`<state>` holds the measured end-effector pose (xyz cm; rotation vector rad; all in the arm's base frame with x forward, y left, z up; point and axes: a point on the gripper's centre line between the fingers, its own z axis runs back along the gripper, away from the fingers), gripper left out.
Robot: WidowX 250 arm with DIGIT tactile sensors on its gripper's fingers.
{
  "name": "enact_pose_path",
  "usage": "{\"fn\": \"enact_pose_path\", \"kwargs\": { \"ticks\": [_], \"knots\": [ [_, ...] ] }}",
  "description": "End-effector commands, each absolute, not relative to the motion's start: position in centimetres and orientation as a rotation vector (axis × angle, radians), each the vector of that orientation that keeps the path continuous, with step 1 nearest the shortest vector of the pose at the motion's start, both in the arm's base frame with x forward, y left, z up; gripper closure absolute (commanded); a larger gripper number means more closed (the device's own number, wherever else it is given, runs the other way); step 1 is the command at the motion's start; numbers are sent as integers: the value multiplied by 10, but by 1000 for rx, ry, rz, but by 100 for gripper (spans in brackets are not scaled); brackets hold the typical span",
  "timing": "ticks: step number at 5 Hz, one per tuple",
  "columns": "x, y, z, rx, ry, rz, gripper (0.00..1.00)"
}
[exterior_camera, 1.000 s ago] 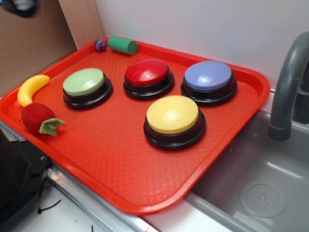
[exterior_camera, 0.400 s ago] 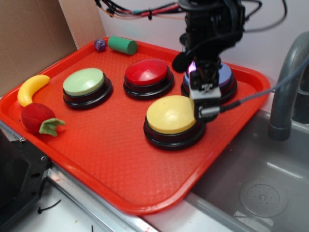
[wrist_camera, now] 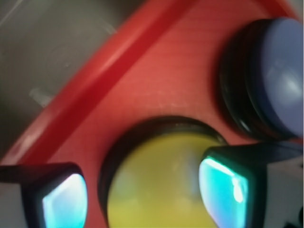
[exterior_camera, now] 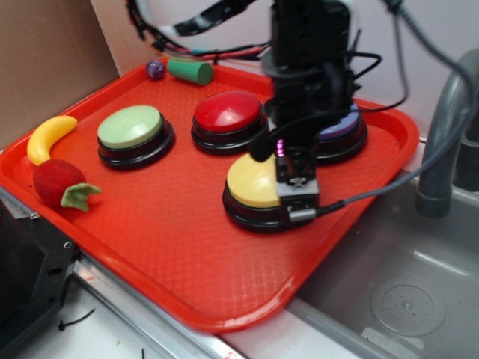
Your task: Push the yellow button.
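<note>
The yellow button [exterior_camera: 253, 182], a pale-yellow dome on a black base, sits on the red tray [exterior_camera: 187, 254], front right of the button group. My gripper [exterior_camera: 296, 191] points down over the right half of the dome, very close to it. Whether it touches, I cannot tell. In the wrist view the yellow button [wrist_camera: 156, 185] fills the lower middle. It lies between my two fingers [wrist_camera: 228, 187], which stand wide apart, so the gripper [wrist_camera: 145, 194] is open and empty.
On the tray are a blue button [exterior_camera: 344, 131] partly behind the arm, a red button [exterior_camera: 224, 112], a pale-green button [exterior_camera: 129, 126], a toy banana [exterior_camera: 49, 137], a red plush fruit [exterior_camera: 58, 182] and a green cylinder [exterior_camera: 189, 69]. A sink [exterior_camera: 397, 292] and faucet [exterior_camera: 445, 127] are on the right.
The arm came into view, first over the blue button. It has since moved forward, left and down, onto the right half of the yellow button.
</note>
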<state>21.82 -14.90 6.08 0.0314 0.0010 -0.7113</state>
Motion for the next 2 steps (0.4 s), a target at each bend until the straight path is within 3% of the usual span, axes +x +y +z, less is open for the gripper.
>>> {"fn": "enact_pose_path", "kwargs": {
  "ticks": [1, 2],
  "knots": [
    [214, -134, 96, 24, -114, -617, 0],
    [225, -133, 93, 23, -104, -613, 0]
  ]
}}
